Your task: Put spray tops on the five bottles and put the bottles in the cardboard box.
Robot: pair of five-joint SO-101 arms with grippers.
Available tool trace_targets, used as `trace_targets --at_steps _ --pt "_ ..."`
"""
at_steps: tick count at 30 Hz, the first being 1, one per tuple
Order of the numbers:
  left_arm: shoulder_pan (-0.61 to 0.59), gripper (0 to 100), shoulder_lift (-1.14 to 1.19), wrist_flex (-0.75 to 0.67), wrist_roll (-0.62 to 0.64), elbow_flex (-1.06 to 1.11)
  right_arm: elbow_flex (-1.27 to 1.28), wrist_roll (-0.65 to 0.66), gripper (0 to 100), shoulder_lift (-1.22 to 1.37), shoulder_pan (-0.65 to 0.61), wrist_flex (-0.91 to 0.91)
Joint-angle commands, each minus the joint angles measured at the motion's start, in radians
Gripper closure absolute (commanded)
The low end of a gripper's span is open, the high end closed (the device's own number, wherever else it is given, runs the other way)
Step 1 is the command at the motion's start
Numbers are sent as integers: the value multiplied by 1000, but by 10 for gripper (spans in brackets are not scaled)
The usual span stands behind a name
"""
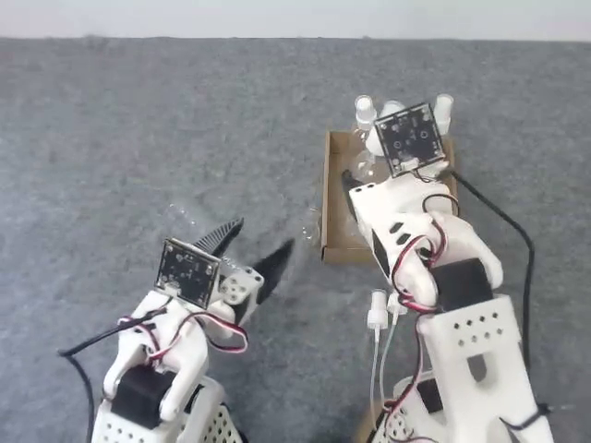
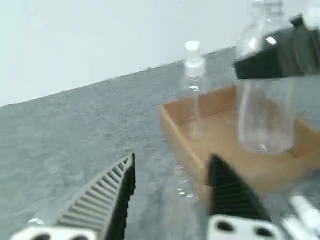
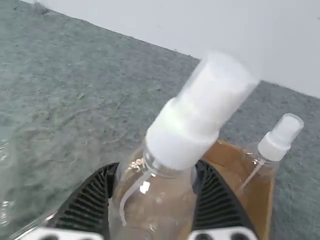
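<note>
I am gripping a bottle (image 3: 150, 212) in the right gripper (image 3: 155, 200), with the jaws pressing on its clear body just below the white spray top (image 3: 200, 115). From the left wrist view, that bottle is hanging upright inside the cardboard box (image 2: 182, 137) with its base near the floor. I cannot tell whether it is touching. A second capped bottle (image 3: 267, 160) is standing just beside it in the box. The left gripper (image 1: 266, 232) is partly open, closing and holding nothing, well above the grey table (image 1: 138, 120) outside the box. An uncapped clear bottle (image 2: 182, 182) is lying beyond its spread fingers, just beside the box wall. Loose spray tops (image 1: 377, 312) are lying near the right arm's base.
</note>
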Motion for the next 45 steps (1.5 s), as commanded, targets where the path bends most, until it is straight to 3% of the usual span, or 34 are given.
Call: trace_targets --at_steps 1,4,19,22,25,45 --pt "-164 985 -5 -95 8 1 129 14 992 -36 12 -242" --pt "-236 987 -5 -126 60 10 238 14 992 -36 16 -404" --pt "-235 989 -6 -118 66 10 250 14 992 398 64 -894" --pt "-181 989 -9 -118 66 38 250 12 992 443 67 -964" --pt "-140 989 -6 -118 63 47 250 11 992 478 68 -992" --pt "-141 989 -9 -117 60 47 219 14 989 680 65 -1046"
